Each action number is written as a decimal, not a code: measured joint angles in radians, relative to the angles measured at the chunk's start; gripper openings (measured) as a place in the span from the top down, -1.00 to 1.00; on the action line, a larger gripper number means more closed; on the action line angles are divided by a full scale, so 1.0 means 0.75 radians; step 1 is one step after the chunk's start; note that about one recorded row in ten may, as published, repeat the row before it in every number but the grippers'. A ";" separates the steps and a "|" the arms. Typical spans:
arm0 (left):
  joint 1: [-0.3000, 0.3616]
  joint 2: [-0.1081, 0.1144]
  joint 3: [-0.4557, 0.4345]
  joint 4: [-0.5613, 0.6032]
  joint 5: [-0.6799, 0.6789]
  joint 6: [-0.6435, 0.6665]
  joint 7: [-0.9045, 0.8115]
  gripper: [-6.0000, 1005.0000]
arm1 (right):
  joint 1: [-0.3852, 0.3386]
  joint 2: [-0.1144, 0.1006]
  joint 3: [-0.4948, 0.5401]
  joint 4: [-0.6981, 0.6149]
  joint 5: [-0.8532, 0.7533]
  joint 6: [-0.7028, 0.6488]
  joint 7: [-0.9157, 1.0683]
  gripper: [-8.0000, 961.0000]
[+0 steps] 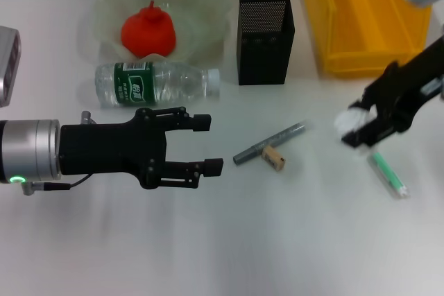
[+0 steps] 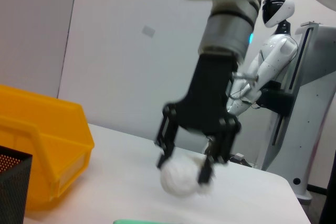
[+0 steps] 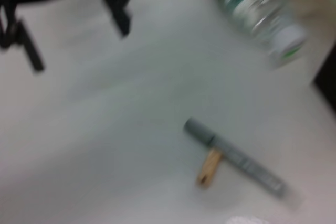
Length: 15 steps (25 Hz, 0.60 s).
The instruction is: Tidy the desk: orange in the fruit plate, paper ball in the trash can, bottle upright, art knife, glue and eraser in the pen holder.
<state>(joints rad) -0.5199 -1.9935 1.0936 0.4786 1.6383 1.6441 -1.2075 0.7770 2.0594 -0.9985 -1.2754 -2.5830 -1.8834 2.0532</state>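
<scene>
My right gripper (image 1: 357,126) is shut on the white paper ball (image 1: 347,121), in front of the yellow trash can (image 1: 368,15). The left wrist view shows the paper ball (image 2: 181,176) between the right gripper's (image 2: 184,169) fingers, low over the table. The orange (image 1: 147,31) lies in the fruit plate (image 1: 201,5). In front of the plate the bottle (image 1: 156,82) lies on its side. My left gripper (image 1: 210,145) hovers open just in front of the bottle. The grey art knife (image 1: 270,142), tan eraser (image 1: 275,157) and green glue (image 1: 388,175) lie on the table. The pen holder (image 1: 266,39) stands upright.
A grey device (image 1: 7,64) sits at the far left edge. The art knife (image 3: 236,158) and eraser (image 3: 210,166) touch each other, midway between my two grippers. White table (image 1: 243,240) stretches along the front.
</scene>
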 joint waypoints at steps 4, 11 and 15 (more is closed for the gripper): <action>0.002 -0.001 0.000 0.000 0.000 0.000 0.000 -0.60 | -0.009 -0.017 0.202 -0.046 0.098 0.032 -0.026 -0.24; 0.006 -0.003 -0.011 0.000 0.000 0.001 0.000 -0.60 | -0.114 -0.020 0.373 -0.042 0.326 0.309 -0.047 -0.26; 0.006 -0.003 -0.018 0.000 0.000 0.002 0.001 -0.60 | -0.199 -0.001 0.375 -0.026 0.457 0.545 -0.055 -0.27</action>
<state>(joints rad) -0.5153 -1.9957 1.0800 0.4785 1.6383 1.6455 -1.2069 0.6277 2.0588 -0.7176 -1.2953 -2.2405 -1.4744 2.0121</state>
